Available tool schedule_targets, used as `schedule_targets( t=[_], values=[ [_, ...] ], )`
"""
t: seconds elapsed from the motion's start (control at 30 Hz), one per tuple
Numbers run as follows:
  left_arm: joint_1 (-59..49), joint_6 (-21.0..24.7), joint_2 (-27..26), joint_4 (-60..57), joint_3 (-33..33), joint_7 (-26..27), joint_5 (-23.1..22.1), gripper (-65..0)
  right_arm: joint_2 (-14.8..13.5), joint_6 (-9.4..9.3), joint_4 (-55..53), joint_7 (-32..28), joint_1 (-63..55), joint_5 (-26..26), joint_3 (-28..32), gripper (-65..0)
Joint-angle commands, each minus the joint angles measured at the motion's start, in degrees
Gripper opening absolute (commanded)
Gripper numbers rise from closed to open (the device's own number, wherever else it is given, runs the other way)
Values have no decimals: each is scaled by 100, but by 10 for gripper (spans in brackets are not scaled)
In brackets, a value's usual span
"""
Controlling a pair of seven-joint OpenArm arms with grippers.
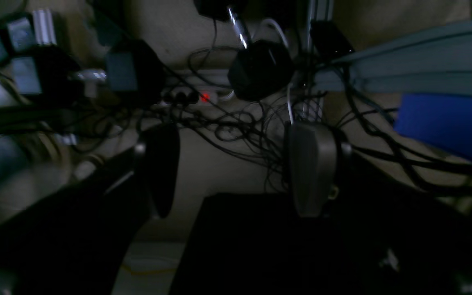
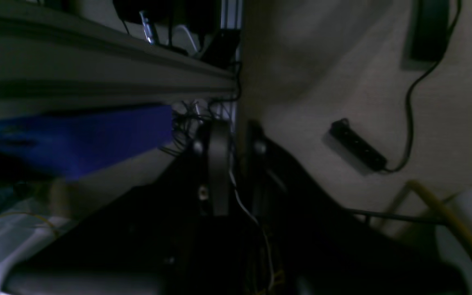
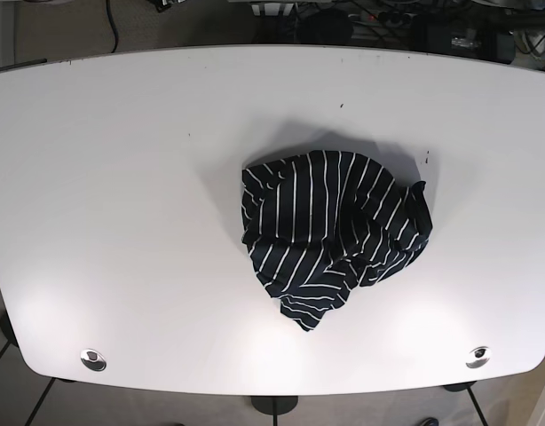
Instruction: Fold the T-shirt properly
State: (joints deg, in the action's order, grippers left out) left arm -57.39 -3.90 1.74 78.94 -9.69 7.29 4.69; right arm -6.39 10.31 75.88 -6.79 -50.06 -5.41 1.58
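Note:
A black T-shirt with thin white stripes [image 3: 330,231] lies crumpled in a heap a little right of the middle of the white table [image 3: 122,177]. Neither arm shows in the base view. In the left wrist view my left gripper [image 1: 236,172] is open and empty, hanging over a floor with cables, away from the shirt. In the right wrist view my right gripper [image 2: 238,164] has its fingers [image 2: 218,164] nearly together with nothing between them. It points down beside the table's frame. The shirt is in neither wrist view.
A tangle of black cables and a power strip with a red light [image 1: 205,97] lie on the floor. A blue panel [image 1: 449,123] hangs under the table frame. A black power strip [image 2: 357,145] lies on the floor, and a yellow bar stands above the floor. Two metal fittings [image 3: 93,358] [image 3: 477,356] sit near the table's front edge.

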Motion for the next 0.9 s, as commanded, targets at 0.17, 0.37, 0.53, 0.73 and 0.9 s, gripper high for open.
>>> schedule_targets(
  t=[0.17,0.37,0.53,0.73,0.9],
  values=[
    [-1466,-19,77,2221,-2,93,-7,-264,-191,29,1709,-73,-1231,-35,-251,-582],
    [-1761,-19,94,3522,-90,93,-7,-264,-244,38,3177,-73,-1732,-44,-822,-583],
    [-1475,-19,86,3566,-90,102,-16,-261,-244,38,3555,-73,-1222,-35,-928,-583],
    [-578,-1,94,3566,-108,102,-16,-260,-227,82,3564,-73,-220,-26,-945,-580],
    [46,-1,103,3548,-169,102,-16,-237,-227,82,3555,-64,598,0,-945,-577]
  ],
)
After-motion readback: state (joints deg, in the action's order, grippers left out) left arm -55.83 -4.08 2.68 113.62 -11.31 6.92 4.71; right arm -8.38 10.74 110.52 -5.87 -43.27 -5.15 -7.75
